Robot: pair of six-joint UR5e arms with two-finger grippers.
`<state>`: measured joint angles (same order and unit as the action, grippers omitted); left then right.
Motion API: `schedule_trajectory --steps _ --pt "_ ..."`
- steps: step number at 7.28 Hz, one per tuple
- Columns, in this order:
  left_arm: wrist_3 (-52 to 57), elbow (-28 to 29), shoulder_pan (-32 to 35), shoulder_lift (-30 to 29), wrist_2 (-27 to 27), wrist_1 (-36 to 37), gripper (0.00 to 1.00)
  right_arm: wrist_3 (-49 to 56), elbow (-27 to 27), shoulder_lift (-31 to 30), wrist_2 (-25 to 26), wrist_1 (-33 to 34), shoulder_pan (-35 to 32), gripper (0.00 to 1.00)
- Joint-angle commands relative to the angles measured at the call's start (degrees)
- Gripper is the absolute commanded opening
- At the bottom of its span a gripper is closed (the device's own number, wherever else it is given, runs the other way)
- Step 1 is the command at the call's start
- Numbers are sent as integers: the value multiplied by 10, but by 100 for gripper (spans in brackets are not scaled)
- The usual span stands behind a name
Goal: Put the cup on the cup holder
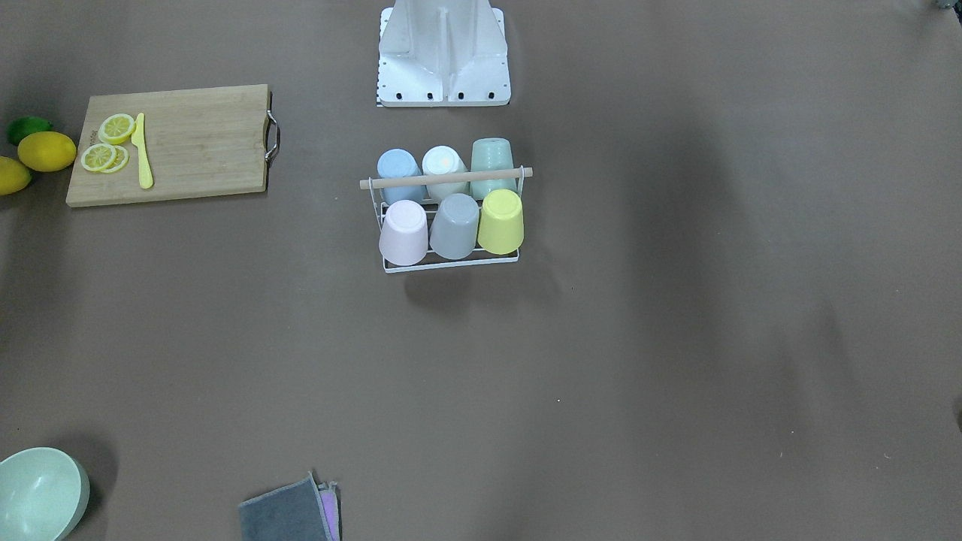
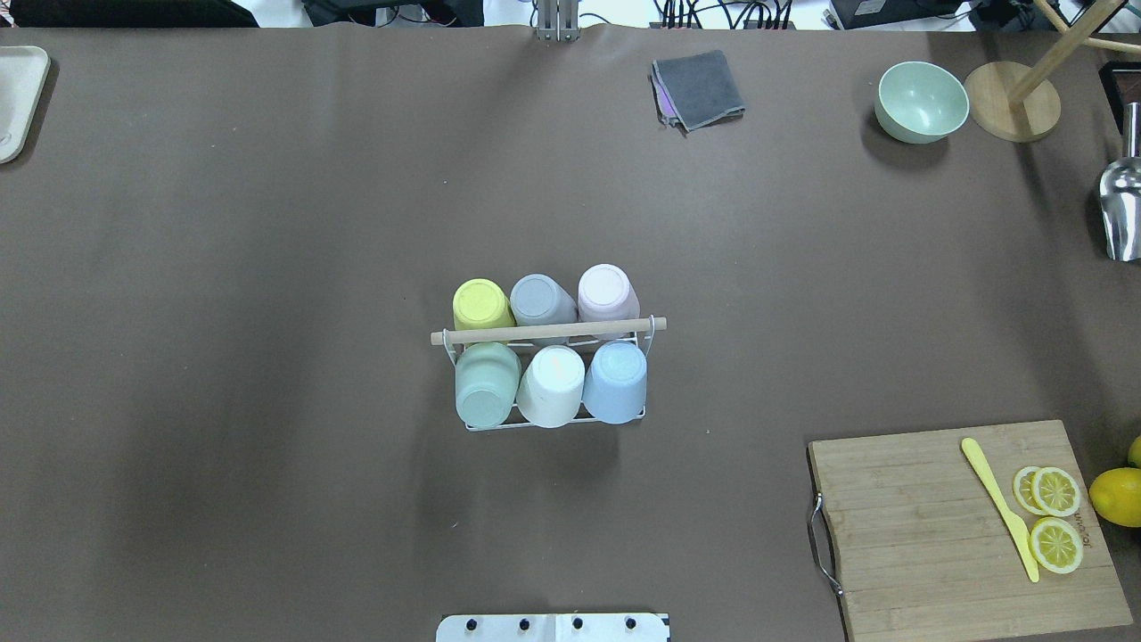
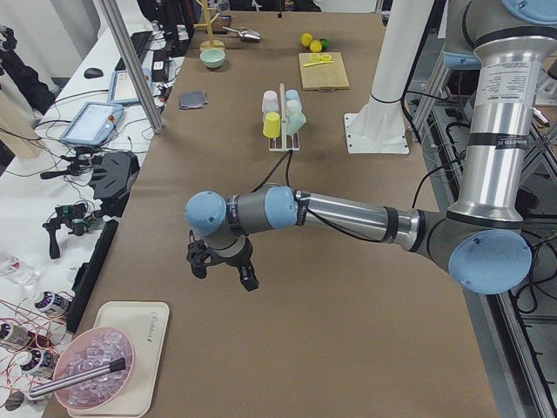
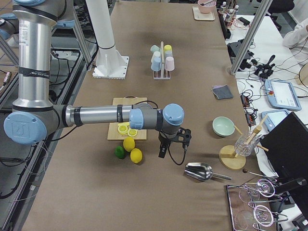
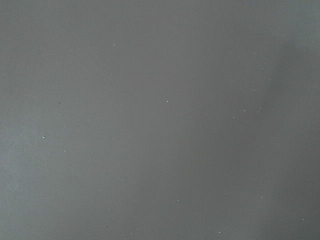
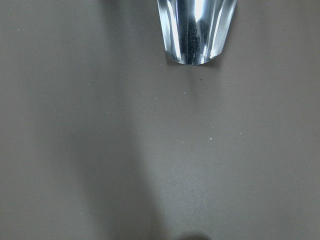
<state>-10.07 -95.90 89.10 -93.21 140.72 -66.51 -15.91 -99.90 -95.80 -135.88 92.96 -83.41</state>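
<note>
The cup holder [image 1: 451, 263], a white wire rack with a wooden rod handle, stands at the table's middle; it also shows in the overhead view [image 2: 548, 333]. Several cups sit upside down on its prongs: yellow [image 1: 501, 222], grey [image 1: 455, 225], pink [image 1: 403, 231], blue [image 1: 398, 169], white [image 1: 443, 167] and green [image 1: 492, 161]. My left gripper [image 3: 222, 274] hangs over bare table far to the rack's left. My right gripper [image 4: 173, 144] hangs over the table's right end by a metal scoop. Both show only in side views, and both are wide open.
A wooden cutting board [image 2: 927, 526] with lemon slices and a yellow knife lies on my right, with whole lemons [image 2: 1114, 495] beside it. A green bowl [image 2: 923, 100], a metal scoop [image 6: 197, 30], a wooden stand [image 2: 1012, 111] and a grey cloth [image 2: 700, 87] lie along the far edge.
</note>
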Motion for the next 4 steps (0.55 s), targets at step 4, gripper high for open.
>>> schedule_trajectory --steps 4 --pt "-2 4 -2 25 1 0 98 1 1 0 0 1 0 99"
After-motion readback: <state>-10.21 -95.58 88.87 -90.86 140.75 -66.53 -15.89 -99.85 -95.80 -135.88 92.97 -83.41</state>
